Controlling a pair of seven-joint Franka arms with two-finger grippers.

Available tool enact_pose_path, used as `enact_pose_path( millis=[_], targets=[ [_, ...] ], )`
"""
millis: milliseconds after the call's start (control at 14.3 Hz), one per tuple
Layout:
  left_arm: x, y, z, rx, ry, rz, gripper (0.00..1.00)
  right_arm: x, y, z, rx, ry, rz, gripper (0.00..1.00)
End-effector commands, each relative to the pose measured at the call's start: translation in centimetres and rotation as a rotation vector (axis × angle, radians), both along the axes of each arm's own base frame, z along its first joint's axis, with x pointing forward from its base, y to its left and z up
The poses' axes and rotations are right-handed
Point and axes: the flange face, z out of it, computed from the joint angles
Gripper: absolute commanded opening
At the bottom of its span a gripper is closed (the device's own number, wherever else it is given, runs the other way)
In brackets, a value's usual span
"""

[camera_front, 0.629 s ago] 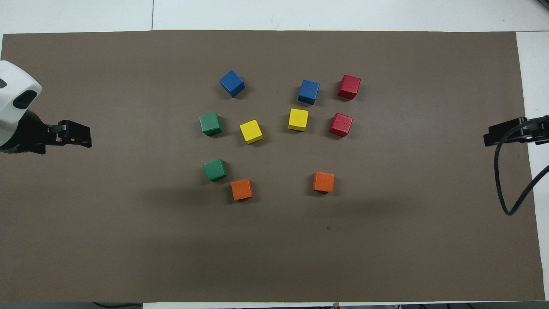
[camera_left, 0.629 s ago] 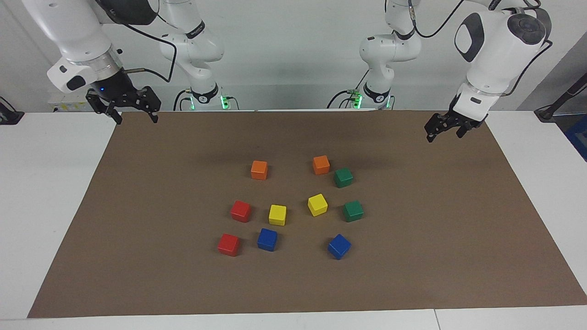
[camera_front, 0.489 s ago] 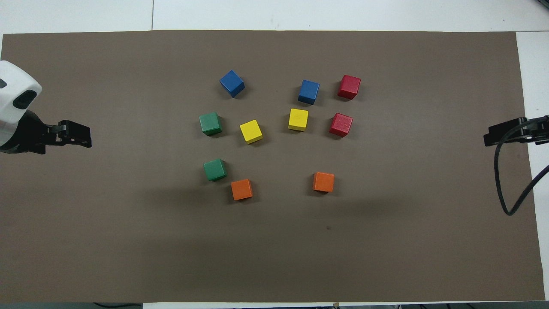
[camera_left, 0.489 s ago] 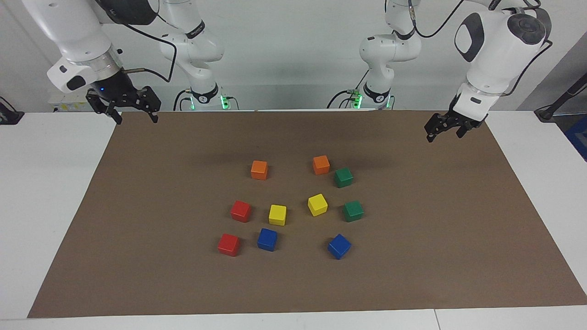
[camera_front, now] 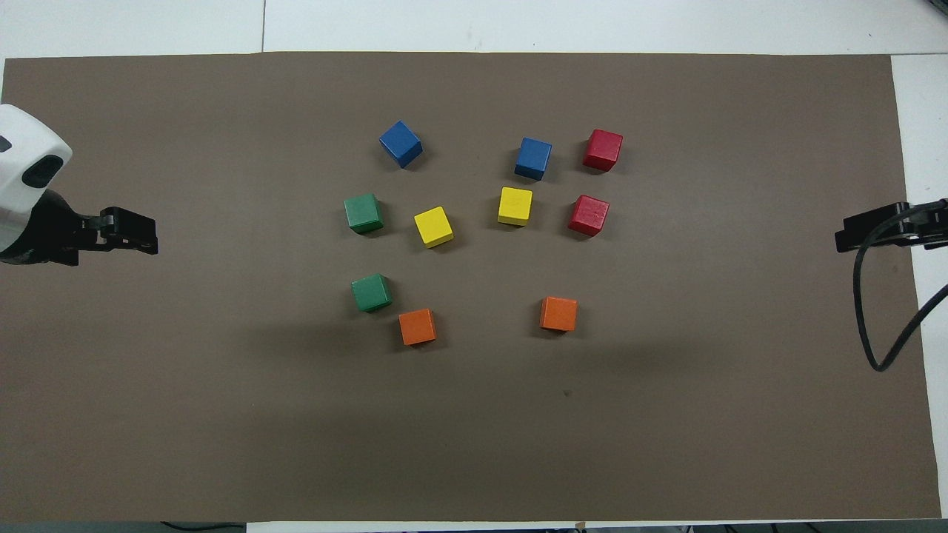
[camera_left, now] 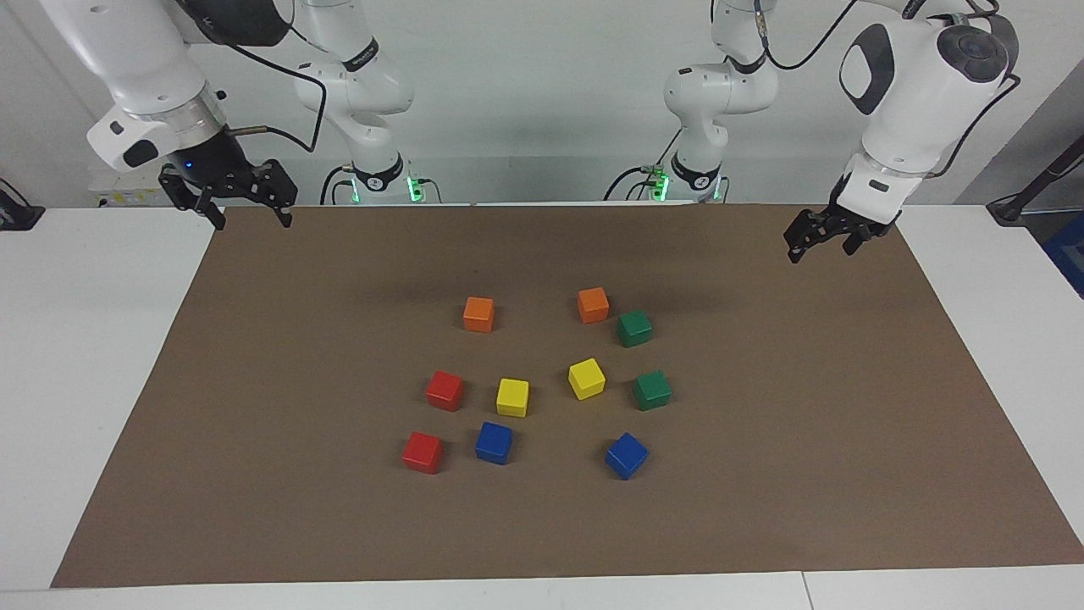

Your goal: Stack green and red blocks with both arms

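Cut off: in the overhead view the right pincer [camera_front: 852,235] shows only as a black tip at the frame's edge, arm unseen; the left pincer [camera_front: 137,235] shows with part of its white wrist. The facing view gives both whole, each raised over its own end of the brown mat [camera_left: 762,508], jaws spread, empty, both arms waiting.

Green blocks [camera_left: 634,328] [camera_left: 652,390]: toward the left arm's end of the cluster. Red blocks [camera_left: 445,390] [camera_left: 423,451]: toward the right arm's end. All four flat on the mat, unstacked, apart.
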Motion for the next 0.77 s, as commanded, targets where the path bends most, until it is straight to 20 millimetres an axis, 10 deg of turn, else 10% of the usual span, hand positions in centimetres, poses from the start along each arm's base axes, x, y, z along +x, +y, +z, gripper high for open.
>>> enact_pose_path(
  millis=[0,699],
  targets=[
    [-0.7,0.4,0.4,-0.015,0.006,-0.003,1.00,-0.8,0.3,0.2,0.003,0.002,-0.001,1.00],
    [-0.7,0.3,0.5,-0.016,0.004,-0.005,1.00,-0.9,1.7,-0.5,0.002,0.005,0.007,1.00]
  ],
)
